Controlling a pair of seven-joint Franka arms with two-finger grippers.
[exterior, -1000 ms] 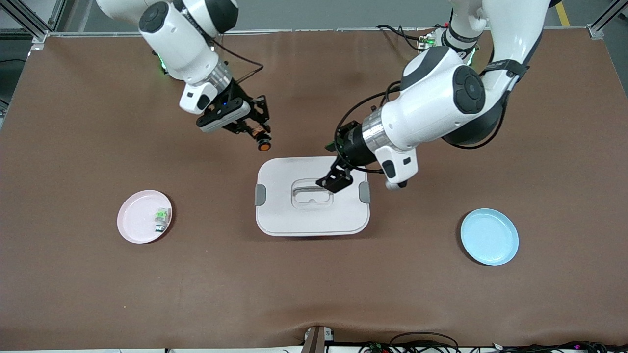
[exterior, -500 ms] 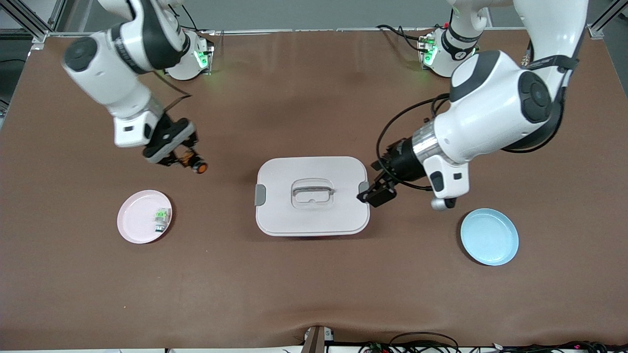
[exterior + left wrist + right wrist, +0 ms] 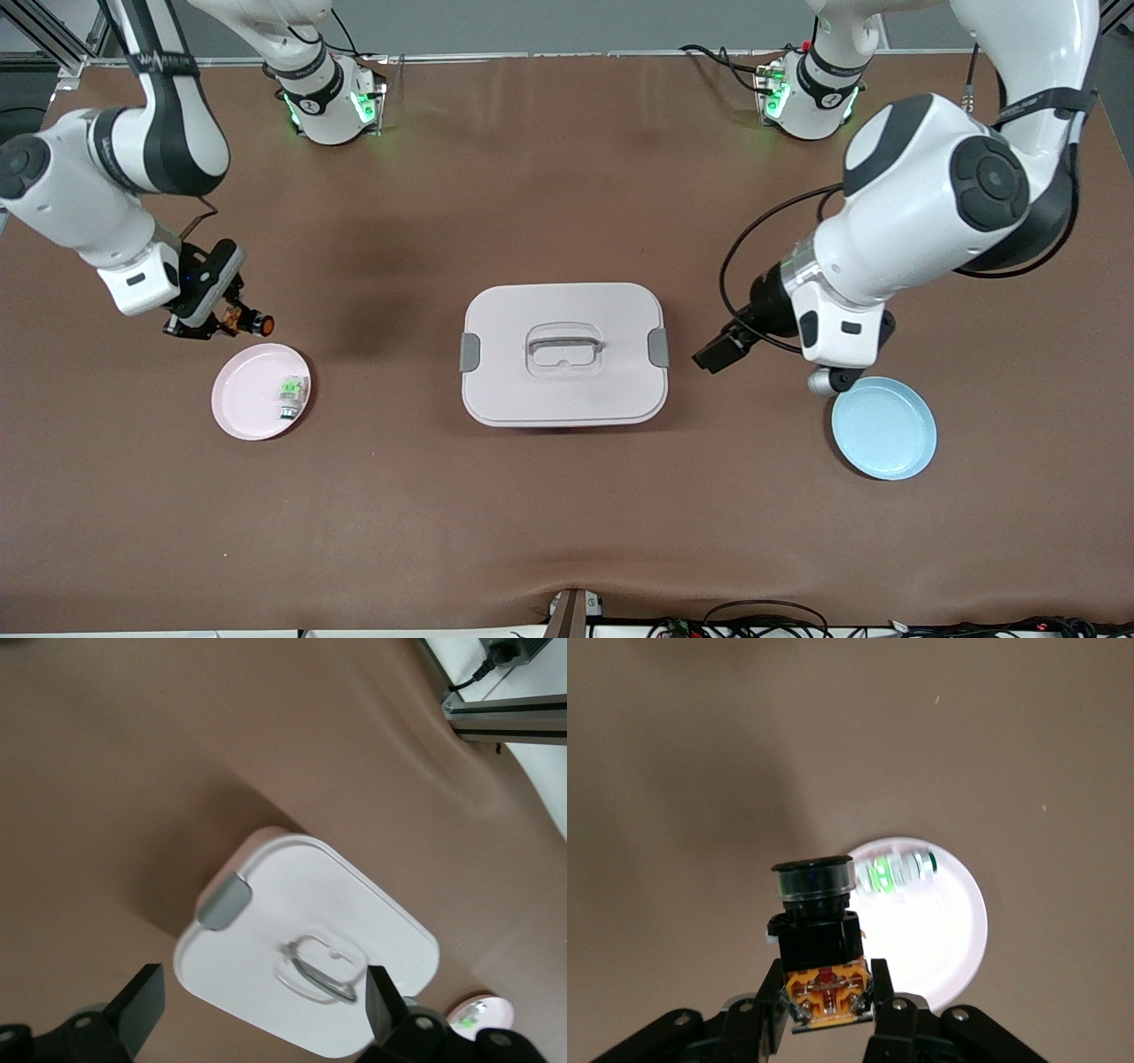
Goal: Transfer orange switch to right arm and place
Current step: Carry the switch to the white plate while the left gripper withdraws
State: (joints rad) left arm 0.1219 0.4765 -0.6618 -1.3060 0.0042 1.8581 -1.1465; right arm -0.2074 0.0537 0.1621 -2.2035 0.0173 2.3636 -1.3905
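Note:
My right gripper (image 3: 226,322) is shut on the orange switch (image 3: 255,324), a small black barrel with an orange cap and orange base. It holds it in the air well above the table beside the pink plate (image 3: 245,412). In the right wrist view the switch (image 3: 818,935) sits between the fingers (image 3: 879,990), with the pink plate (image 3: 957,943) under it. A small green-and-silver part (image 3: 291,393) lies on the pink plate. My left gripper (image 3: 722,351) is open and empty, over the table between the white box and the blue plate (image 3: 883,428).
A white lidded box (image 3: 563,354) with a handle and grey clips stands mid-table; it also shows in the left wrist view (image 3: 306,970). The brown mat covers the table. Both arm bases stand at the table's edge farthest from the front camera.
My right gripper has carried the orange switch from beside the box toward the right arm's end, down toward the pink plate. My left gripper has moved away from over the box lid toward the blue plate.

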